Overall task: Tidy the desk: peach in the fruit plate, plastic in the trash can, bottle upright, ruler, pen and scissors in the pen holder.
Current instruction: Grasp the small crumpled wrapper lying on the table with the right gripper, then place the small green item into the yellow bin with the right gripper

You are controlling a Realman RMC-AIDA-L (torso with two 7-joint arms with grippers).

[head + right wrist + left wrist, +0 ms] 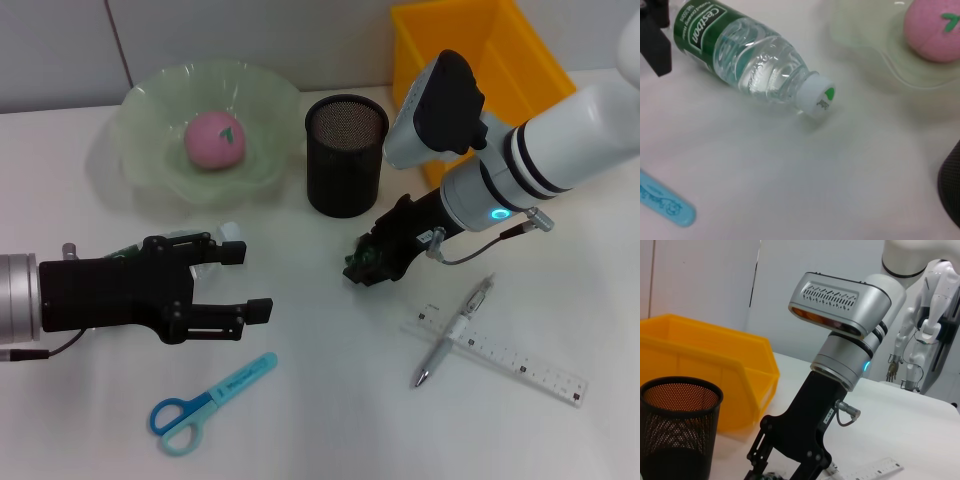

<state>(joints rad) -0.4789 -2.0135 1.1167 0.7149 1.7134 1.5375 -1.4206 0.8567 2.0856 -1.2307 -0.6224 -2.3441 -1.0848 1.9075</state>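
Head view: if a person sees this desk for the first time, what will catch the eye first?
Probably the pink peach, already in the pale green fruit plate at the far left, and the yellow bin at the far right. Nearer, the left gripper hovers open above the lying bottle, while the right gripper clutches something dark beside the black mesh pen holder.

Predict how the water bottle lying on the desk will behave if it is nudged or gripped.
The bottle lies on its side and is round, so a nudge would probably roll it. Its thin, clear ribbed wall may dent under a squeeze. It looks filled with water, so likely heavy for its size.
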